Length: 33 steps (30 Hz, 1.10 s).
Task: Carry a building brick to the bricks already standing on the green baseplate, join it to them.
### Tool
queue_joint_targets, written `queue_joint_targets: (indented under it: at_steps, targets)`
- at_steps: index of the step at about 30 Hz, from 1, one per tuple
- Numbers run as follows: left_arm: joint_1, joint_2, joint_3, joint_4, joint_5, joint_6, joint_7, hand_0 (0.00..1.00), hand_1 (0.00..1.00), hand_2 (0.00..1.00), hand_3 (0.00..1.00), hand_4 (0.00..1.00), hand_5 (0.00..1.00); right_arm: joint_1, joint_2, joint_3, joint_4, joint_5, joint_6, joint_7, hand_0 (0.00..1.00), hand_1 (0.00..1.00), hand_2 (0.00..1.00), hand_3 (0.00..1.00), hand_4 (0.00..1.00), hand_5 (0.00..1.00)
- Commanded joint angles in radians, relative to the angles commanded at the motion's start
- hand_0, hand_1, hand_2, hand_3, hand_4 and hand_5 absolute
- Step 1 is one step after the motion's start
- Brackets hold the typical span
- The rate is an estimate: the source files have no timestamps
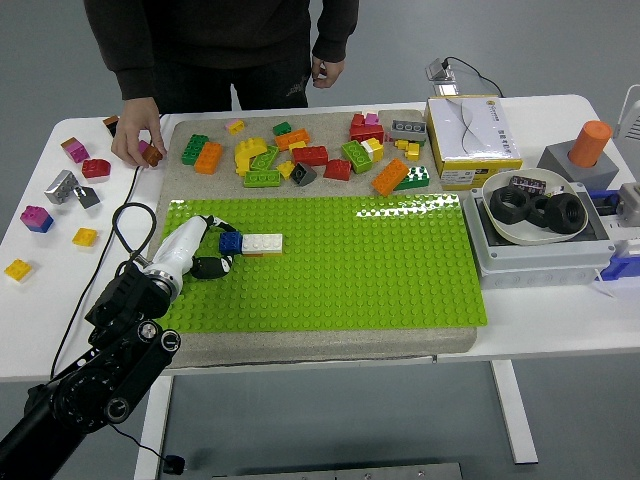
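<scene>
Up on the green baseplate point(330, 270), the left hand point(205, 250) rests beside the blue brick point(231, 241), which adjoins a white brick point(262, 242); whether its fingers grip the blue brick cannot be told. Beyond the plate's far edge lies a loose pile of bricks point(300, 155). At the table's far left a person's hand point(135, 140) pinches a small brick near scattered pieces point(60, 185). To the right, a bowl of black nuts point(535, 208) sits apart.
</scene>
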Motion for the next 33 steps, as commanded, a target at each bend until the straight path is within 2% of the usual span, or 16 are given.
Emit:
queue_joint_targets:
  at_steps: [8,9,14,15,20,21,33]
  targets:
    - [-0.002,-0.001,0.006,0.006,-0.001,0.001,-0.002,0.973,0.903,0.886,0.54,0.419,0.002,0.001,0.001,-0.001,0.0,0.002,-0.002,0.002,0.649,0.624,0.632,0.719,0.809,0.998]
    - [-0.002,-0.001,0.007,0.007,-0.001,0.002,-0.002,0.973,0.902,0.89,0.614,0.425,0.002,0.001,0.001,0.0,0.0,0.002,-0.002,0.002,0.648,0.624,0.631,0.719,0.81,0.998]
    - [-0.003,0.0,0.01,0.011,-0.003,0.002,-0.003,0.973,0.902,0.89,0.614,0.425,0.002,-0.001,0.002,0.002,0.0,0.003,-0.002,0.002,0.648,0.624,0.631,0.719,0.81,0.998]
    - [-0.003,0.0,0.01,0.012,-0.004,0.002,-0.003,0.974,0.903,0.891,0.659,0.454,0.002,-0.001,0.002,0.001,0.0,0.004,-0.002,0.002,0.648,0.623,0.631,0.719,0.81,0.998]
    - [-0.004,0.0,0.011,0.012,-0.003,0.002,-0.004,0.974,0.903,0.891,0.659,0.454,0.002,-0.001,0.002,0.001,0.0,0.004,-0.002,0.002,0.648,0.623,0.631,0.719,0.81,0.998]
    - [-0.004,0.0,0.011,0.012,-0.002,0.002,-0.004,0.974,0.904,0.892,0.707,0.491,0.002,-0.001,0.002,0.001,0.0,0.004,-0.002,0.002,0.648,0.622,0.631,0.72,0.81,0.998]
    - [-0.006,0.0,0.009,0.009,0.003,0.002,-0.005,0.972,0.905,0.893,0.748,0.528,0.002,0.002,0.003,0.002,0.0,0.005,-0.002,0.002,0.649,0.624,0.631,0.72,0.81,0.998]
